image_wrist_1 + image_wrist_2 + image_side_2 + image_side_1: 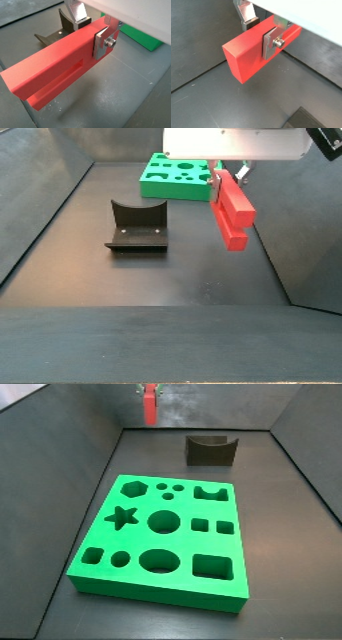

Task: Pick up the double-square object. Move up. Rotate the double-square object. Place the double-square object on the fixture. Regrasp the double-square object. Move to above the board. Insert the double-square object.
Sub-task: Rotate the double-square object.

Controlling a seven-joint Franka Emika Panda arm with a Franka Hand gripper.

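Observation:
The red double-square object [57,70] hangs in the air, gripped near one end, its notched prong end pointing away from the fingers. My gripper [91,34] is shut on it, a silver finger plate [271,42] pressed flat on each broad face. In a side view the double-square object [231,208] hangs long-side down under the gripper [221,173], off the floor, to the right of the fixture [136,233] and nearer than the green board [174,190]. Seen from the opposite side, the red piece [148,404] hangs beyond the board [160,592], left of the fixture [210,452].
Dark walls close in the floor on both sides [80,444]. The fixture [57,30] and a corner of the board [140,37] show behind the held piece in a wrist view. Grey floor [174,278] lies below the piece.

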